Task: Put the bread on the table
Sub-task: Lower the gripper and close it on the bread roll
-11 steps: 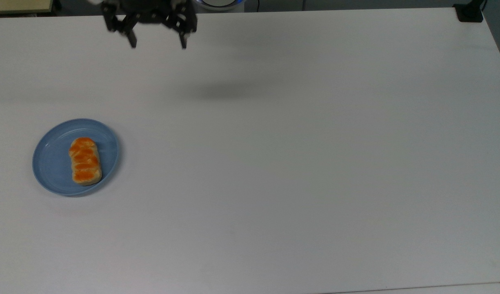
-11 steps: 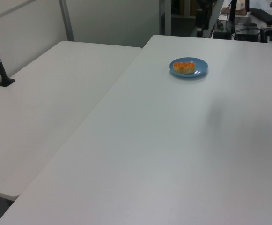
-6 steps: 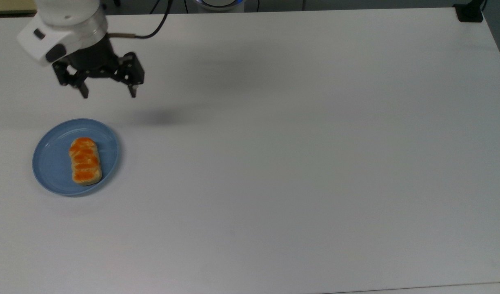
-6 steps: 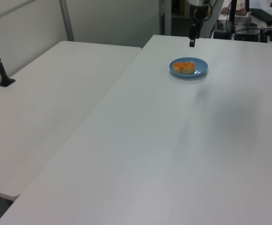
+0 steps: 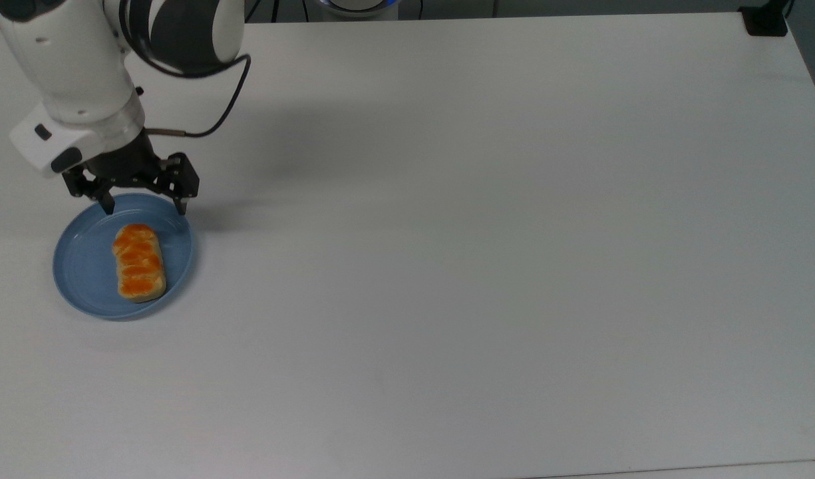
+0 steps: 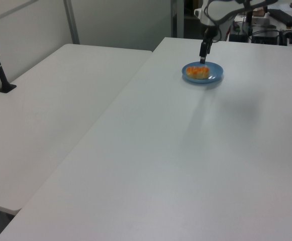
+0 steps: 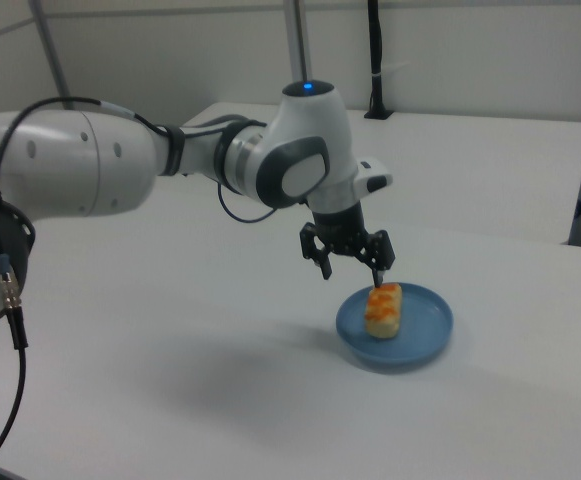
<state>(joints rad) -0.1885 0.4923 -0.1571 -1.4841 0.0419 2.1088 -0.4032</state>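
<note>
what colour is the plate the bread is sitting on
Blue: the plate under the bread shows best in the top view.

the table [image 5: 487,253], plain matte white, carries a round blue plate [image 5: 81,266] near the top view's left edge.

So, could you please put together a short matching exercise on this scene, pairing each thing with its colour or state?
Column one:
1. bread
2. plate
3. table
4. gripper

Column two:
A. plain matte white
B. fingers open, hovering above the plate's edge
C. round and blue
D. lying on the plate, orange-brown on top

Pairs: 1-D, 2-C, 3-A, 4-B
</note>
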